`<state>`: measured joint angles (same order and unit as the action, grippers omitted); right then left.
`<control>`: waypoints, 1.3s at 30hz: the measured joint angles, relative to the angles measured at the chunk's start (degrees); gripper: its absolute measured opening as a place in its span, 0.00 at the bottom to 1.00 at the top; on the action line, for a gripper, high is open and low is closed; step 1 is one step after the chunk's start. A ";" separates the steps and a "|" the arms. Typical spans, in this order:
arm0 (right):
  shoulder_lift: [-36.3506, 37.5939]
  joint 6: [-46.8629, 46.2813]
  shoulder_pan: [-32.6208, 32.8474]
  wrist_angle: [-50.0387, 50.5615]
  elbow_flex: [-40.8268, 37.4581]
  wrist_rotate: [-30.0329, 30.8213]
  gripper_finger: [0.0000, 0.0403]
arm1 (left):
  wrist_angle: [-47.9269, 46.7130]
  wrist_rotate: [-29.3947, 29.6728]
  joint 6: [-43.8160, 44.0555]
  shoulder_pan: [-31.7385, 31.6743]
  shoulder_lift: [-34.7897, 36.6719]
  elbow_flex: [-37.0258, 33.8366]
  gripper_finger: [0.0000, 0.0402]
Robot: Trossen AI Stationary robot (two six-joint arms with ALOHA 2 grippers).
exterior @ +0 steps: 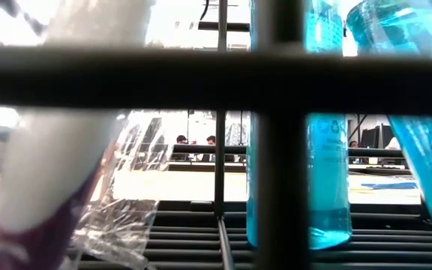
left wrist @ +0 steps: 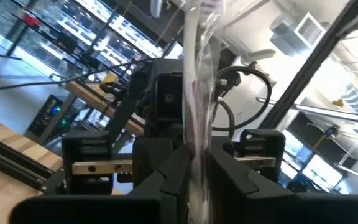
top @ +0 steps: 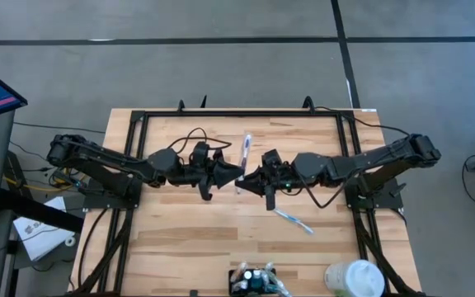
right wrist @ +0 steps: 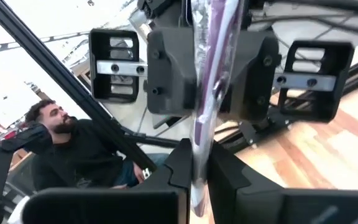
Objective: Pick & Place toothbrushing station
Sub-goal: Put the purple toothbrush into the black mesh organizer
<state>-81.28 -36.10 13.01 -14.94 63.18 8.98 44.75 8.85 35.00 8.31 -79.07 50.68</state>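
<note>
At the middle of the table (top: 180, 239), left gripper (top: 237, 173) and right gripper (top: 248, 178) nose to nose, tips almost touching. Between them a wrapped toothbrush (top: 246, 148), white and purple in clear film, with its long end sticking out toward the far side of the table. In the left wrist view, left gripper (left wrist: 199, 169) pinched nearly closed on the wrapped toothbrush (left wrist: 197, 74), film squeezed between the two dark fingers (left wrist: 166, 177). In the right wrist view, the same: right gripper (right wrist: 197, 169) closed down onto the toothbrush (right wrist: 211, 62), only the width of the packet left between the fingers (right wrist: 229, 177). Toothbrushing station (top: 239, 285) well apart from both arms, at the near edge of the table around its middle: low, black, filled with small items too small to name from above. Just to its right a white round cup (top: 355, 279), also at the near edge. Between the right gripper and the cup, a blue toothbrush (top: 293, 221) flat on the wood, lying slantwise. Low view mostly blocked by dark bars (exterior: 216, 79), a blue bottle (exterior: 328, 180) and a white tube (exterior: 58, 172), probably the contents of the station seen up close.
</note>
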 joint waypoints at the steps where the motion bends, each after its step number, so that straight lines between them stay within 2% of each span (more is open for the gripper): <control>1: 0.00 -0.38 0.04 0.50 0.00 -0.20 0.05 | 0.00 -0.68 -0.02 -0.02 0.00 0.00 0.13; 7: 0.59 -1.13 0.63 4.42 0.02 -1.81 0.04 | -0.50 -4.19 2.63 0.32 0.00 0.00 0.25; 11: 1.37 -1.56 1.50 8.06 -0.03 -2.04 0.04 | -4.38 -4.95 4.49 0.40 0.02 0.00 0.35; 14: 2.30 -2.59 1.86 11.04 -0.02 -4.05 0.04 | -6.37 -8.05 5.17 0.37 0.02 0.00 0.43; 18: 2.81 -4.14 2.34 14.56 -0.02 -4.85 0.04 | -7.84 -9.76 5.04 0.67 0.02 0.02 0.49; 22: 3.02 -4.89 2.74 17.19 0.00 -5.80 0.04 | -7.87 -7.71 4.42 1.02 0.02 0.02 0.49; 28: 3.00 -5.55 4.23 19.65 -0.02 -6.06 0.04 | -9.65 -2.20 4.04 0.99 0.03 0.02 0.45; 39: 2.99 -7.50 4.23 22.83 -0.02 -6.02 0.04 | -9.51 -1.86 -0.33 0.99 0.02 0.02 0.41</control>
<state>-78.28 -43.59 17.23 7.88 63.16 2.96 35.24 6.98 34.68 9.30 -79.05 50.70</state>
